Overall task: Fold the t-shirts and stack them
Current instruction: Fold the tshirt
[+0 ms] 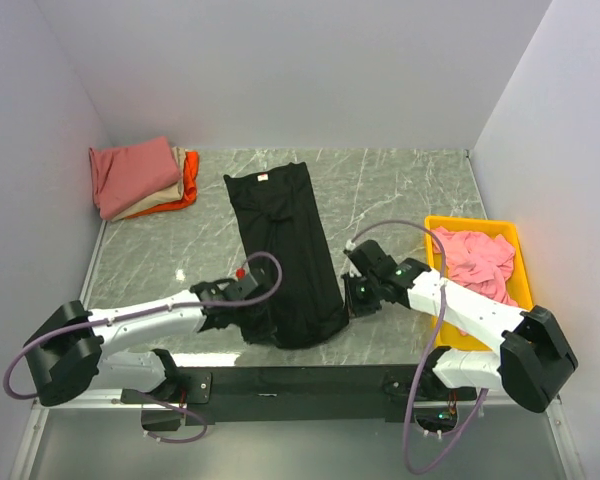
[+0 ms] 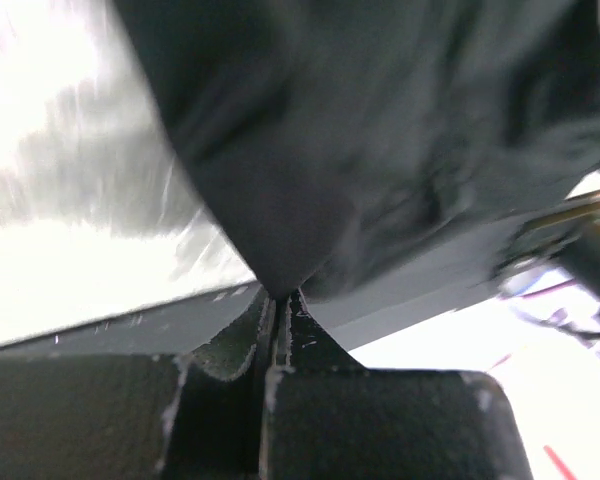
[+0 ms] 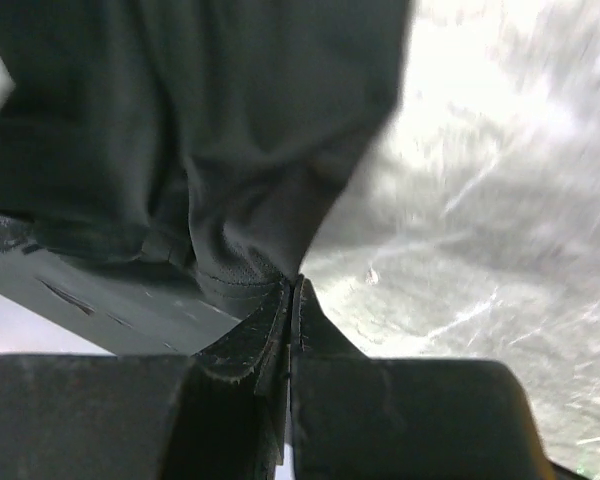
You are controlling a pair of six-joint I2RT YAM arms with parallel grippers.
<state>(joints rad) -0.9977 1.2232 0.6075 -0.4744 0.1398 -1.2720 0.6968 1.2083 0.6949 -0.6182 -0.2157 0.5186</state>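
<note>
Low in the top view, L gripper (image 1: pixel 242 305) sits at the lower-left corner of the black t-shirt (image 1: pixel 285 250), and R gripper (image 1: pixel 348 297) at its lower-right edge. In the left wrist view the gripper (image 2: pixel 280 295) has its jaws pressed together on a pinch of the black cloth (image 2: pixel 380 130), which hangs up from the tips. In the right wrist view it is the same: the gripper (image 3: pixel 295 285) is clamped on a fold of the shirt (image 3: pixel 200 120), w/ marble table (image 3: pixel 500 200) at right.

The shirt lies as a long narrow strip in the centre of the table (image 1: pixel 400 190), the white neck tag (image 1: pixel 263 178) at its far end. At right-centre, a pink t-shirt (image 1: pixel 472 262) is crumpled in the yellow bin (image 1: pixel 468 222). In the upper-left corner is a folded stack: dusty-red t-shirt (image 1: pixel 132 175) on top, beige (image 1: pixel 150 207) under it, orange (image 1: pixel 188 190) at bottom.
</note>
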